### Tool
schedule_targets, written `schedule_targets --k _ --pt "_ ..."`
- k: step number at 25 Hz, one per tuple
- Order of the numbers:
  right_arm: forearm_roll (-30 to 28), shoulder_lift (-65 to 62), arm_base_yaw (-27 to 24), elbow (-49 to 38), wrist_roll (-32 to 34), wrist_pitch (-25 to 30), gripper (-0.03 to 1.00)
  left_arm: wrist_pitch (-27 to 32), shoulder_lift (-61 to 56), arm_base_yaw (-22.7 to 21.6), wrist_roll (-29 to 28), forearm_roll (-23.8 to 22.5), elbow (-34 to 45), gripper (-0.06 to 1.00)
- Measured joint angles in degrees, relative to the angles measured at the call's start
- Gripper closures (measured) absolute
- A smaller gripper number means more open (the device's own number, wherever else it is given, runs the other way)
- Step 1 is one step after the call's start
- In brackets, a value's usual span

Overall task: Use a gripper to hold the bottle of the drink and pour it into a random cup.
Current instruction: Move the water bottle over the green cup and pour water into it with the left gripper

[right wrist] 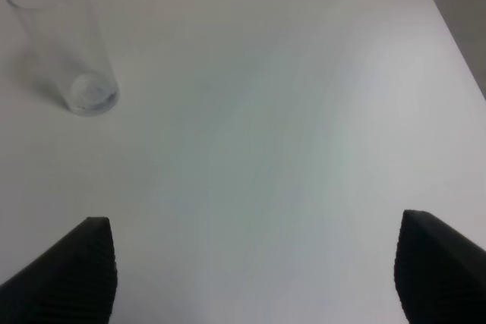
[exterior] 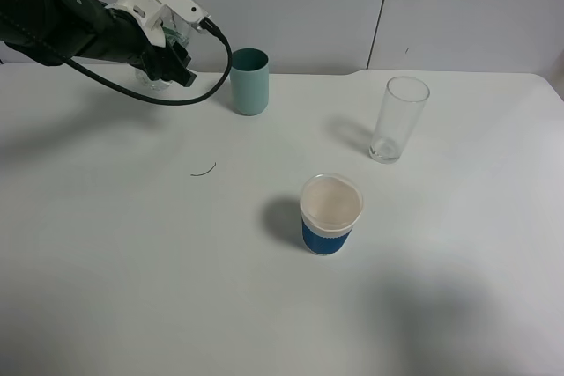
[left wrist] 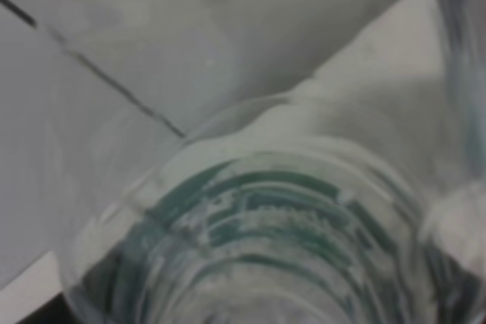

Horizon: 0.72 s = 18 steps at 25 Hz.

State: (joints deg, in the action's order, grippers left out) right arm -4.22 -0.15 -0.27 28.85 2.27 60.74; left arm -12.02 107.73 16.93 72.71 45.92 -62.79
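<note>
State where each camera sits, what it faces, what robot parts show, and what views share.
Exterior high: above the table, looking down on teal cup, paper cup, glass; shows left gripper at the bottle.
Left wrist: close against the bottle, blurred; jaw tips partly visible at the bottom corners.
Right wrist: low over the table, facing the glass; right gripper, jaws wide apart.
Shared: glass in exterior and right wrist; bottle in exterior and left wrist.

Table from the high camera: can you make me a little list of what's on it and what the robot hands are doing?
left gripper: closed around the bottle, back left
right gripper: open, holding nothing
teal cup: upright, just right of the left gripper
clear glass: upright, looks empty, right side
paper cup: upright, blue sleeve, middle front
</note>
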Motion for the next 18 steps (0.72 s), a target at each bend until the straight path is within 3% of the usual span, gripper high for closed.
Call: schedule_targets --k 2,5,11,14,18 --pt "0.00 0.00 0.00 0.00 0.00 0.00 0.22 0.00 0.12 0.00 4.23 3.97 0.00 0.40" --pt "0.00 0.00 0.00 0.00 0.00 0.00 0.22 -1.48 0.67 0.26 13.57 13.44 0.00 0.40" --pt "0.00 0.00 0.00 0.00 0.00 0.00 0.22 -11.77 2.20 3.46 36.90 33.62 -1.93 0.40" --pt "0.00 0.00 0.00 0.00 0.00 0.00 0.22 -16.11 2.43 4.70 42.02 37.51 -3.74 0.40" --pt "0.00 0.00 0.00 0.00 0.00 0.00 0.22 -21.26 2.47 6.57 44.53 38.79 -5.80 0.40"
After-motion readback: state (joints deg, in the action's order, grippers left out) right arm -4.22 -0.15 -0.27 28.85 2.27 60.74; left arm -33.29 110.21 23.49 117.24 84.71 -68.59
